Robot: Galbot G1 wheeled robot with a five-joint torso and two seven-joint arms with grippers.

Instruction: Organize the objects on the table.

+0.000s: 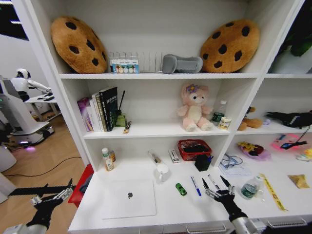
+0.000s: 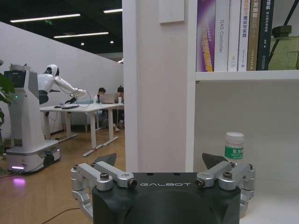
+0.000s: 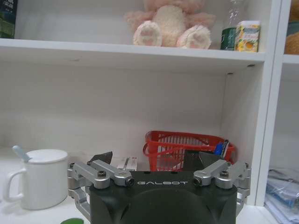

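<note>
White counter joined to white shelving carries the loose objects: a silver laptop lid-down at the left, a tiny green toy car near the middle, a blue pen and a darker pen just to its right, a clear green-labelled bottle standing farther right, then a yellow strip and a yellow packet toward the far end. Right gripper hovers low over the counter between the pens and the bottle, fingers spread and holding nothing; in the right wrist view it faces a white mug and a red basket. Left gripper hangs beyond the counter's left end, above the floor, fingers likewise spread and empty. Risk, as a judgement: the pens are thin and lie flat, so a descent slightly off line could push one aside or knock the nearby bottle, which may topple. Legible writing: "GALBOT" on both gripper housings; "DAS Controller" on a white book spine in the left wrist view; white Chinese characters on a small standing bottle; other labels are too small to read.
</note>
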